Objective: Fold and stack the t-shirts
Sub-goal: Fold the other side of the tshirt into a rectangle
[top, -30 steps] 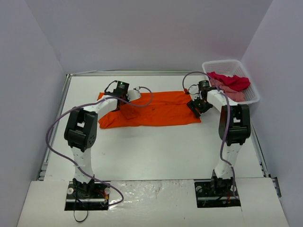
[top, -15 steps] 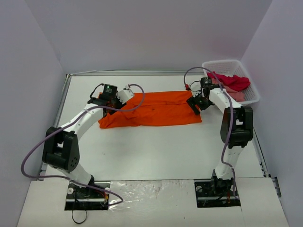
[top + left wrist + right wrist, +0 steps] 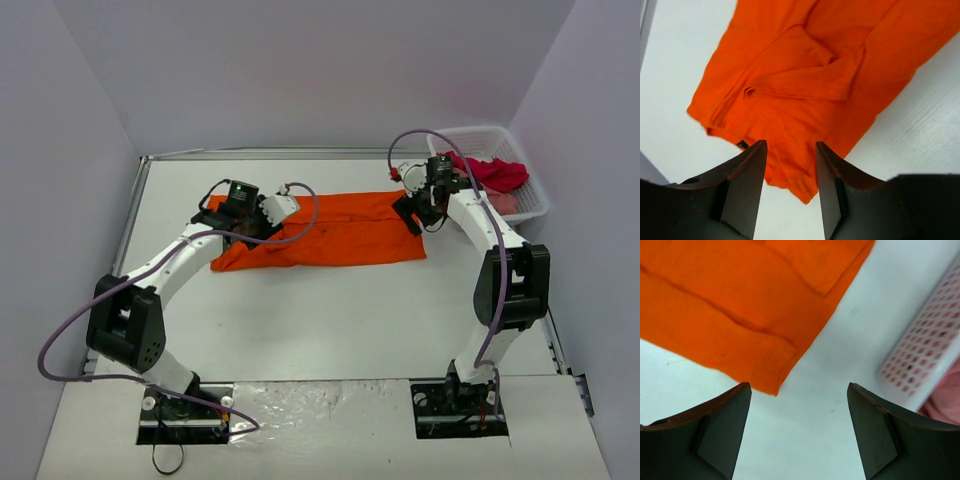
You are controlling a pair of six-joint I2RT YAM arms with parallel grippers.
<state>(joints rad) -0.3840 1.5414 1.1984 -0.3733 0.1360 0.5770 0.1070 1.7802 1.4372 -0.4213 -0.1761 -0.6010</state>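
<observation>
Basket (image 3: pixel 537 208) of red and pink shirts (image 3: pixel 490 175) sits right of orange shirt (image 3: pixel 330 230); left gripper (image 3: pixel 790 167) and right gripper (image 3: pixel 799 412) gape empty, right now farther back.

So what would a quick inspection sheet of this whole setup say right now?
surface: white table.
job's things: orange t-shirt folded into a long strip; red t-shirt and pink t-shirt bunched in white basket, far right.
clutter: nothing seen.
grippers: left gripper open above orange t-shirt's left end; right gripper open at its right end; neither holds anything.
cables: purple cables loop along both arms.
surroundings: plain walls.
</observation>
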